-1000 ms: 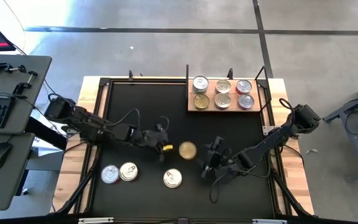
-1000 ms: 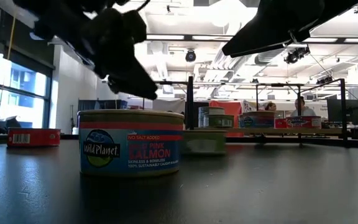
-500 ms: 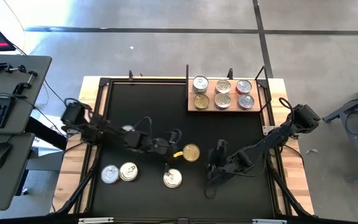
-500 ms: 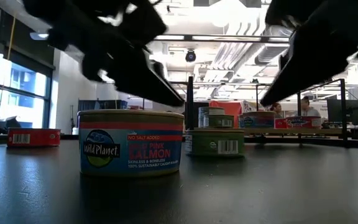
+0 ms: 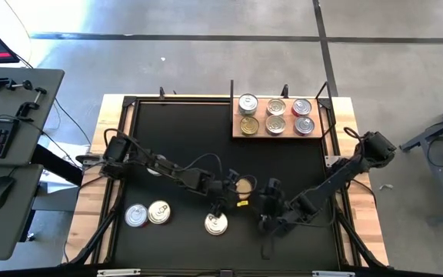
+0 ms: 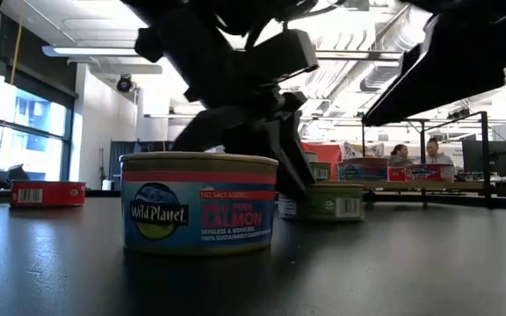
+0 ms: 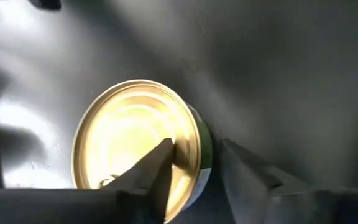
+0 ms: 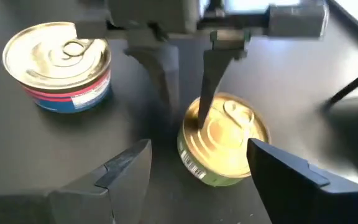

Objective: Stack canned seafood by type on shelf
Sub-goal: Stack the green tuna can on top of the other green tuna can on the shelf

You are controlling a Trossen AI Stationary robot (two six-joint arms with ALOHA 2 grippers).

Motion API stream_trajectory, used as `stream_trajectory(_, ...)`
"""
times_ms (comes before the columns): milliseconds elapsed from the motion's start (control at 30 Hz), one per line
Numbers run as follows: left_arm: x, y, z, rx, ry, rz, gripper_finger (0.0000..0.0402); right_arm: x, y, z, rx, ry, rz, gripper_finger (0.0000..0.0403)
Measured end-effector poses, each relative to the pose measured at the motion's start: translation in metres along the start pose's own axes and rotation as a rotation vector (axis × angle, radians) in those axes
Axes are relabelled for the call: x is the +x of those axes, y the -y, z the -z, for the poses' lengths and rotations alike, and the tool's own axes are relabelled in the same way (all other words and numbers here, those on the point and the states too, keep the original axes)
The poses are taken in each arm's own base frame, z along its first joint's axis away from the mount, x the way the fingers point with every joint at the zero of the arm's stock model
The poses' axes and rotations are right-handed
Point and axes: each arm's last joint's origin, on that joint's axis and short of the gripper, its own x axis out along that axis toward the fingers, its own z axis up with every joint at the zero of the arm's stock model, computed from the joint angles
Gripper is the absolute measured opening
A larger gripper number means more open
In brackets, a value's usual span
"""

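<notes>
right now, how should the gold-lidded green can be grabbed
Grip the green-sided can by its side wall, coming straight down from above: it sits flat and upright on the black mat. The left gripper is badly placed, one finger on the lid; the right gripper waits beside it.

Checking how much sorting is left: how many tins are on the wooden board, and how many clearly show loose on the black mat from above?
Tins on the shelf: 6
Loose tins on the mat: 4
Total: 10
</notes>
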Motion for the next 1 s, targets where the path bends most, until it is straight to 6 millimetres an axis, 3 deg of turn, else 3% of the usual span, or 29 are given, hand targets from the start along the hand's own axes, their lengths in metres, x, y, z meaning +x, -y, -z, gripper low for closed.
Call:
stream_trajectory(200, -0.002, -0.004, -0.002, -0.007, 0.011, -0.008, 0.0011, -0.009, -0.007, 0.005, -0.088, 0.023, 0.01, 0.0256)
stream_trajectory(367, -0.007, -0.007, -0.007, -0.025, 0.026, 0.004, 0.0007, -0.007, -0.003, 0.01, -0.295, -0.067, -0.037, 0.0256)
stream_trajectory(633, -0.02, -0.021, -0.032, -0.145, 0.066, -0.022, 0.0001, -0.002, -0.006, 0.006, -0.513, -0.017, -0.038, 0.0256)
stream_trajectory(1000, -0.024, -0.024, -0.038, -0.194, 0.091, -0.034, 0.0, 0.029, -0.009, 0.029, -0.519, -0.037, 0.189, 0.0256)
